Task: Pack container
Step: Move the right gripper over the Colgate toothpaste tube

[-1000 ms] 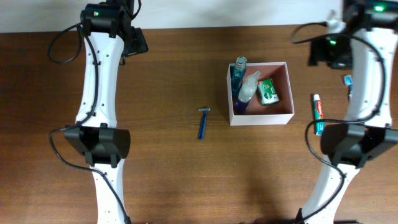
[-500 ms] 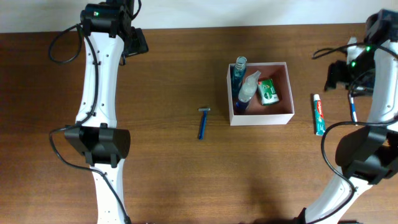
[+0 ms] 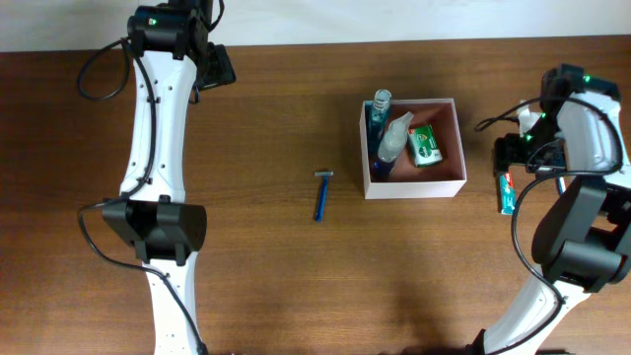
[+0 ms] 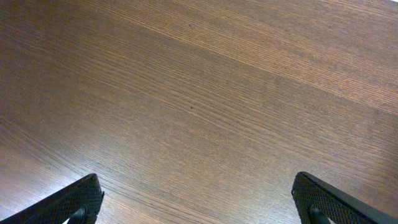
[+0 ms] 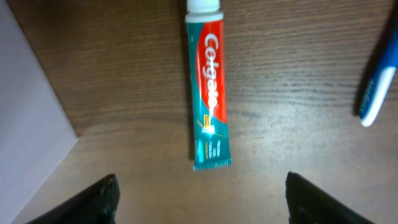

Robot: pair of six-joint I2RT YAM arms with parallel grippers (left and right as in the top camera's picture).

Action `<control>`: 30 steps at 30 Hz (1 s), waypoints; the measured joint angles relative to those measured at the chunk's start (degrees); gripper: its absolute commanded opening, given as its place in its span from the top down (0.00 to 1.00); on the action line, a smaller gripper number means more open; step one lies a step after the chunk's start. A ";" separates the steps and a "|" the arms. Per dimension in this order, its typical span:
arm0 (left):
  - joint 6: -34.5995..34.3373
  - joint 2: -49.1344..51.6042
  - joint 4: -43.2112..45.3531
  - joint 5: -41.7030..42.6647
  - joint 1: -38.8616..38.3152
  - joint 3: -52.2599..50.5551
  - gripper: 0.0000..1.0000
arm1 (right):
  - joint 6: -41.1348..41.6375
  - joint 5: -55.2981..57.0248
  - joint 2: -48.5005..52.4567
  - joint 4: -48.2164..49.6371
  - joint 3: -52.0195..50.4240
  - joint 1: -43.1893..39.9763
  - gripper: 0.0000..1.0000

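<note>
1. The container (image 3: 414, 191) sits on the bench (image 3: 256, 148), right of centre. It holds a blue bottle (image 3: 378, 110), a clear spray bottle (image 3: 394, 140) and a green-and-white packet (image 3: 426, 145).
2. The right pincer (image 5: 208, 202) hangs open over a Colgate toothpaste tube (image 5: 208, 87), which lies flat just beside the container's right wall.
3. A blue-and-white handle (image 5: 376, 87) lies near the tube.
4. The left pincer (image 4: 199, 208) is spread wide over the bench's wood grain.
5. A blue razor (image 3: 320, 195) lies well left of the container.
</note>
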 measured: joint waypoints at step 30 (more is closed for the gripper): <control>0.00 0.02 0.48 0.00 0.00 0.00 0.01 | -2.49 0.48 0.00 21.42 -16.35 0.00 0.19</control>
